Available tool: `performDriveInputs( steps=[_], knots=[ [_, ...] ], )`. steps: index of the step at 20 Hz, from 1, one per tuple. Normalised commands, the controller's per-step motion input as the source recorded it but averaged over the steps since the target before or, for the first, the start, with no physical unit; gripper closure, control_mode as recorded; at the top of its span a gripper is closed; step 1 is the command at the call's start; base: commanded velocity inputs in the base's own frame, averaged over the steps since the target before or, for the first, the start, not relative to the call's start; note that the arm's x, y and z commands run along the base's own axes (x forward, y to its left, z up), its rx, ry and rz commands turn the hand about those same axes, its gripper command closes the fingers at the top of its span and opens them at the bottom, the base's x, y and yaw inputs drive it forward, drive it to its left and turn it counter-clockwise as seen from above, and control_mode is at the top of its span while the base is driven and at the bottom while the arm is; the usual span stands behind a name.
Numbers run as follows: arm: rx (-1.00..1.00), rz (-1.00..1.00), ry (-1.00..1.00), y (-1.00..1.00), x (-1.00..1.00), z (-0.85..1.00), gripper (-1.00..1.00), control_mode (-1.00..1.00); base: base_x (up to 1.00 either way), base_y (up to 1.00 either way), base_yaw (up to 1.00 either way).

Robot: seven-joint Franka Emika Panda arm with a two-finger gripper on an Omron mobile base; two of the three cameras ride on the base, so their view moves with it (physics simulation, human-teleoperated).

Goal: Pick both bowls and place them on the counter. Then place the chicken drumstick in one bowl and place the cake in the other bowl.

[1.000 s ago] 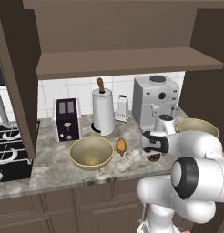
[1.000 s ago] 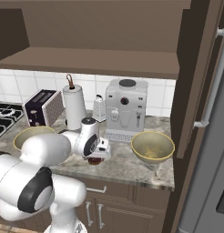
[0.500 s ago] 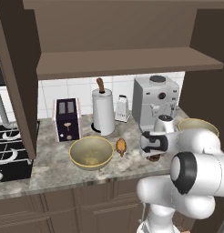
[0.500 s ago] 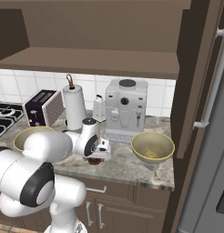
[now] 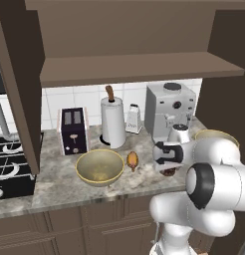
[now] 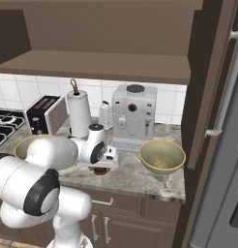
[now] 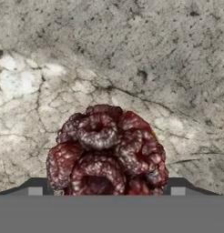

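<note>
Hand view: the tool (image 7: 106, 191) hangs just over the small dark red-brown, lumpy cake (image 7: 107, 150), its two dark finger tips (image 7: 35, 186) standing apart on either side of the lump and not touching it. The cake lies on the grey-beige marbled stone counter (image 7: 132, 54). In the left base view the tool (image 5: 168, 167) points down near the counter's front edge, the cake (image 5: 168, 172) under it. Just beside, the orange-brown oblong chicken drumstick (image 5: 132, 160) lies on the stone, next to one wide olive-beige bowl (image 5: 99, 167). The second olive-beige bowl (image 6: 162, 156) stands on the counter before the silver coffee machine (image 6: 134, 115).
</note>
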Motion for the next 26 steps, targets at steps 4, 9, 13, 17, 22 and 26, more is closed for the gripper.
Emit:
performDriveInputs(
  steps=[4, 9, 13, 17, 22, 26],
  knots=[
    [0.0, 0.0, -0.08, -0.05, -0.33, 0.26, 1.0, -1.0, 0.0, 0.0, 0.0],
    [0.0, -0.03, -0.13, -0.13, -0.41, 0.33, 1.0, -1.0, 0.0, 0.0, 0.0],
    [0.0, -0.07, -0.06, -0.13, -0.29, 0.54, 1.0, -1.0, 0.0, 0.0, 0.0],
    [0.0, -0.09, 0.0, -0.18, -0.08, 0.66, 1.0, -1.0, 0.0, 0.0, 0.0],
    [0.0, -0.1, 0.0, -0.19, -0.04, 0.57, 1.0, -1.0, 0.0, 0.0, 0.0],
    [0.0, -0.09, 0.0, -0.3, 0.0, 0.27, 1.0, -1.0, 0.0, 0.0, 0.0]
  ],
)
